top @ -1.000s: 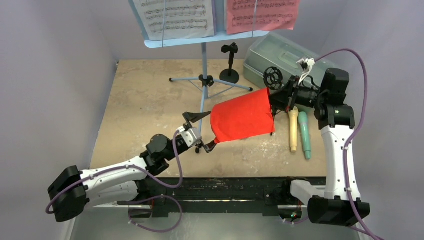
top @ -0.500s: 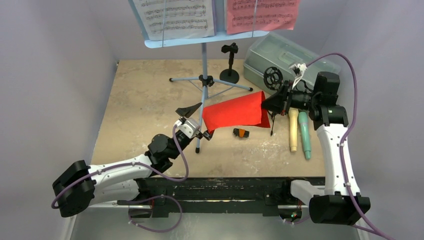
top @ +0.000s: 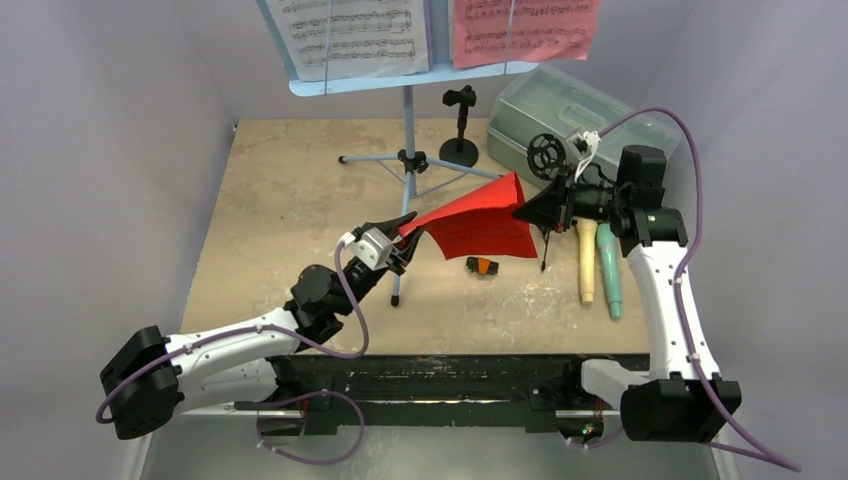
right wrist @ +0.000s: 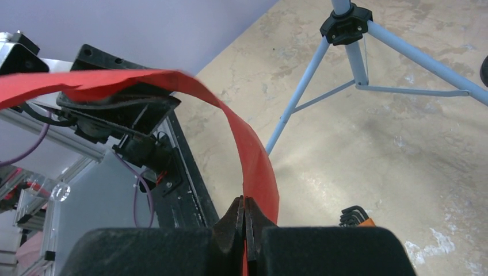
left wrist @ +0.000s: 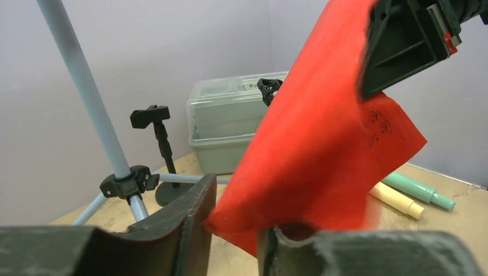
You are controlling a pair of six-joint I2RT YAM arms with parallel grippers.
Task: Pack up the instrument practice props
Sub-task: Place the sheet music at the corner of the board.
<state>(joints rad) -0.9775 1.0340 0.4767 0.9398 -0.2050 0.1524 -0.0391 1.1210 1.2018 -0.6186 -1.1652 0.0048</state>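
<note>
A red music page (top: pixel 480 222) is stretched between my two grippers above the table. My right gripper (top: pixel 528 212) is shut on its right edge, and the pinch shows in the right wrist view (right wrist: pixel 246 215). My left gripper (top: pixel 405 232) is at the page's left corner. In the left wrist view that corner (left wrist: pixel 230 221) lies between the fingers with a gap still showing. The pale-blue music rack (top: pixel 410 78) on its tripod holds a white page (top: pixel 350 35) and another red page (top: pixel 525 30). Cream (top: pixel 587 260) and teal (top: pixel 608 275) microphones lie under the right arm.
Two black mic holders stand at the back, one (top: pixel 460 125) by the tripod and one with a round ring (top: pixel 547 155) near the grey-green case (top: pixel 570 105). An orange-and-black hex key set (top: pixel 482 265) lies beneath the red page. The tripod leg (top: pixel 402 250) passes close by my left gripper.
The left gripper rose to the page's left corner and its jaws narrowed around it. The page still shows broadside from above but is more twisted. The right gripper shifted slightly left.
</note>
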